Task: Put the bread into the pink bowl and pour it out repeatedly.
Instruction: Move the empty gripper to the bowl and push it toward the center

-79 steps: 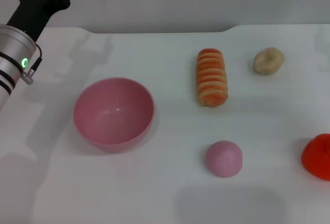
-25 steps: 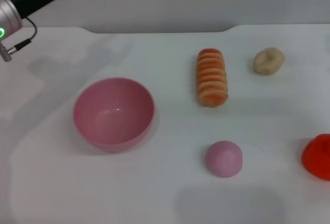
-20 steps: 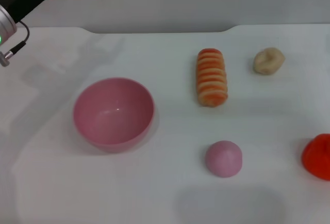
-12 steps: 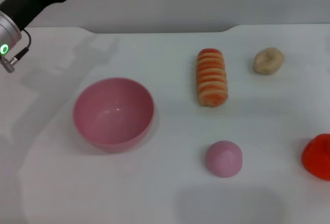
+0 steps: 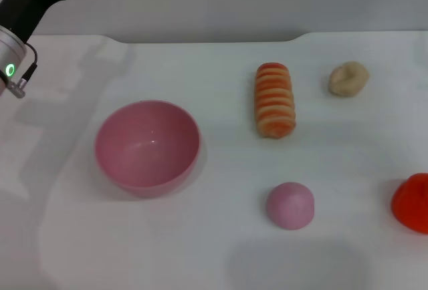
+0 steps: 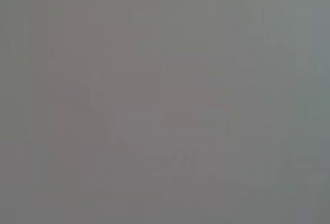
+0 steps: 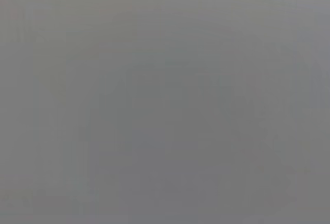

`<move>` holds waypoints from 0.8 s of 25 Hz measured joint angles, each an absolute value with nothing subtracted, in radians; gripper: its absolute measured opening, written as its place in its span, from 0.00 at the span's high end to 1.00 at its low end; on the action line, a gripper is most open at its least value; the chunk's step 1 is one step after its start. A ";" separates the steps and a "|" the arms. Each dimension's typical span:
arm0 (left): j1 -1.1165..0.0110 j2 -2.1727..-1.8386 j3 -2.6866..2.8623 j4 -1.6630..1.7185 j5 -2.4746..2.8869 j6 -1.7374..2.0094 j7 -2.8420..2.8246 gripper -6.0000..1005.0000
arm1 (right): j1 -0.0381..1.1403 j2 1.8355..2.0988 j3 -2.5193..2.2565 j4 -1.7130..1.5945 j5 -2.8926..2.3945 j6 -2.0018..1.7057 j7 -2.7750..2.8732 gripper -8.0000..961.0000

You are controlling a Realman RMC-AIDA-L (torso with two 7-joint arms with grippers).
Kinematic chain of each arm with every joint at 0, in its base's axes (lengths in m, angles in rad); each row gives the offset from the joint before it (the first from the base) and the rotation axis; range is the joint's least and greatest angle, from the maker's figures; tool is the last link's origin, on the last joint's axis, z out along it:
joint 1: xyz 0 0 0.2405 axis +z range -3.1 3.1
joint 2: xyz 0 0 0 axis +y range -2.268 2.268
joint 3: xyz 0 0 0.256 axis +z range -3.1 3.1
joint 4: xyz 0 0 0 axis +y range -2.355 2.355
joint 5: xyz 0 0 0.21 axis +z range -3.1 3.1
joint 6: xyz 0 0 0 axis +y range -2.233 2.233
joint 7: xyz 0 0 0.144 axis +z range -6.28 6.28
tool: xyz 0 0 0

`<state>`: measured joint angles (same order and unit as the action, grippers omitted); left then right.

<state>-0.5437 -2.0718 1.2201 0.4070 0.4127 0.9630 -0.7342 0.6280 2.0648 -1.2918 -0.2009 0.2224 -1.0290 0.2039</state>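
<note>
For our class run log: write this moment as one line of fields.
bread: on table, right of bowl | bowl: empty, upright | left arm: raised at far left, holding nothing | right arm: not in view

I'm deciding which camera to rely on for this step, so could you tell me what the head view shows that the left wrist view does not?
Only the head view shows the scene: the pink bowl upright with nothing in it, the bread lying apart to its right on the white table, a beige lump, a pink bun, a red object at the edge, and the left arm raised at the far left corner. The left wrist view shows a featureless grey field, with nothing identifiable. The two share nothing recognisable.
</note>
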 joint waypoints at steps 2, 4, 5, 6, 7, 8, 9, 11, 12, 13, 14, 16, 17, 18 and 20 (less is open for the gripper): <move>-0.553 -2.073 1.220 0.367 0.367 1.009 -0.706 0.32 | 0.634 2.065 -1.294 -0.202 0.222 -1.029 0.204 0.46; -0.553 -2.075 1.220 0.348 0.344 1.033 -0.694 0.32 | 0.637 2.067 -1.296 -0.203 0.221 -1.031 0.204 0.46; -0.553 -2.075 1.220 0.348 0.344 1.033 -0.694 0.32 | 0.639 2.067 -1.297 -0.203 0.221 -1.031 0.204 0.46; -0.554 -2.076 1.221 0.330 0.332 1.049 -0.690 0.32 | 0.641 2.068 -1.297 -0.203 0.221 -1.031 0.204 0.46; -0.557 -2.077 1.222 0.309 0.319 1.066 -0.685 0.32 | 0.643 2.068 -1.298 -0.203 0.221 -1.031 0.204 0.46; -0.560 -2.077 1.223 0.295 0.309 1.078 -0.680 0.32 | 0.645 2.068 -1.298 -0.203 0.221 -1.030 0.204 0.46; -0.562 -2.077 1.223 0.282 0.300 1.086 -0.673 0.32 | 0.646 2.068 -1.298 -0.204 0.221 -1.030 0.204 0.46; -0.562 -2.077 1.223 0.282 0.300 1.086 -0.673 0.32 | 0.649 2.068 -1.297 -0.204 0.221 -1.030 0.204 0.46; -0.563 -2.077 1.223 0.270 0.290 1.094 -0.666 0.32 | 0.650 2.068 -1.297 -0.204 0.221 -1.030 0.204 0.46; -0.564 -2.078 1.227 0.252 0.279 1.108 -0.658 0.32 | 0.650 2.068 -1.297 -0.204 0.221 -1.031 0.204 0.46; -0.565 -2.078 1.229 0.251 0.279 1.108 -0.658 0.31 | 0.650 2.068 -1.297 -0.204 0.221 -1.031 0.204 0.46; -0.568 -2.078 1.233 0.251 0.277 1.109 -0.657 0.31 | 0.650 2.068 -1.297 -0.204 0.221 -1.032 0.203 0.46; -0.570 -2.078 1.236 0.250 0.277 1.109 -0.657 0.31 | 0.650 2.068 -1.297 -0.204 0.221 -1.033 0.203 0.46; -0.573 -2.078 1.240 0.250 0.277 1.109 -0.657 0.31 | 0.650 2.068 -1.297 -0.204 0.221 -1.034 0.203 0.46; -0.582 -2.078 1.255 0.249 0.276 1.110 -0.657 0.31 | 0.650 2.069 -1.297 -0.204 0.221 -1.035 0.203 0.46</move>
<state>-0.5820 -2.0784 1.2551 0.2492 0.2760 1.1096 -0.6565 0.6495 2.0687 -1.2974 -0.2041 0.2206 -1.0353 0.2030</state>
